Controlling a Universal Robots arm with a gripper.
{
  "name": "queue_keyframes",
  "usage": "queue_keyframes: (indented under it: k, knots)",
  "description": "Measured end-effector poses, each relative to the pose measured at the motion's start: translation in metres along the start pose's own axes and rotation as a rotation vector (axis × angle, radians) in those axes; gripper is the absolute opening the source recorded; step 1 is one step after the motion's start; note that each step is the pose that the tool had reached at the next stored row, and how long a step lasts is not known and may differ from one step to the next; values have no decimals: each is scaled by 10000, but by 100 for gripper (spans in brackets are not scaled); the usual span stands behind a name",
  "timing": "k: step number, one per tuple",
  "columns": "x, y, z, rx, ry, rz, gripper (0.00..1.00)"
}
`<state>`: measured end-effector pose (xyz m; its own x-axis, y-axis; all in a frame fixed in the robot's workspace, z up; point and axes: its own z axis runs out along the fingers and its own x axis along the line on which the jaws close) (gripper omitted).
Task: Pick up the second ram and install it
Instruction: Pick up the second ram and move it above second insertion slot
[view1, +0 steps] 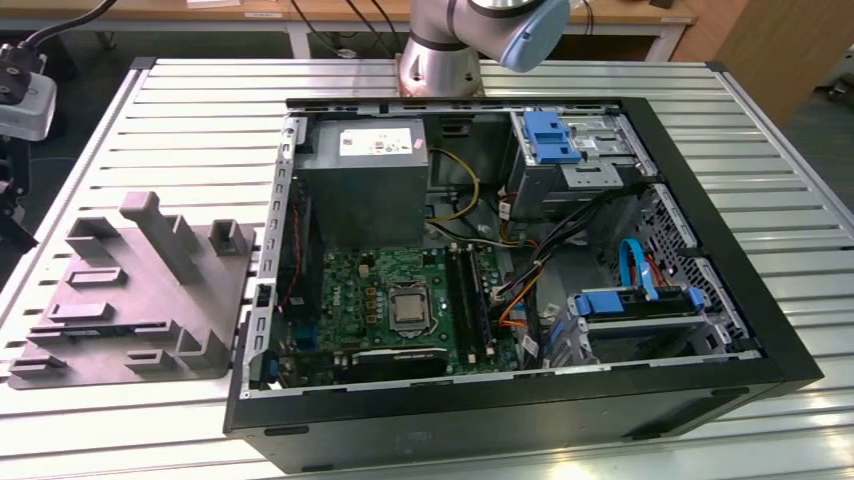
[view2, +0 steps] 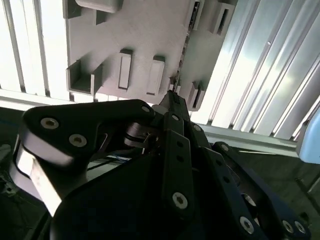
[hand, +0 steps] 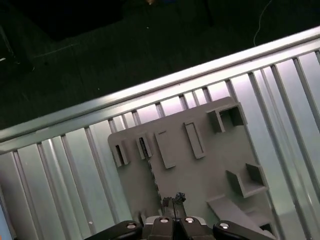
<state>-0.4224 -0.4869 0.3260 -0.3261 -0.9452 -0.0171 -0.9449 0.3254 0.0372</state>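
One ram (hand: 154, 177) stands on edge in a grey holder (hand: 200, 175). In both wrist views it reads as a thin dark strip running between the holder's slotted posts. The claw (hand: 172, 199) hangs above the holder with its fingers drawn together to a point and nothing visible between them. Its tip lines up with the strip's near end, though whether they touch I cannot tell.

In the second wrist view the ram (view2: 183, 50) runs away from the claw (view2: 172, 96) across the holder (view2: 145, 25), with the slatted bench (view2: 260, 75) beyond.

In the exterior view the holder (view1: 147, 290) lies on the bench (view1: 747, 130) at 9 o'clock from an open case (view1: 534, 400), just beside its wall. The green board (view1: 387, 270) lies inside the case, and the arm's base (view1: 441, 60) stands at the case's 12 o'clock.
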Motion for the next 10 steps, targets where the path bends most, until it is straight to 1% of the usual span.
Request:
queue_keyframes:
  k: [5,10]
  knots:
    - [1,-1,31,-72,76,-876,10]
    - [1,-3,73,-154,135,-1762,10]
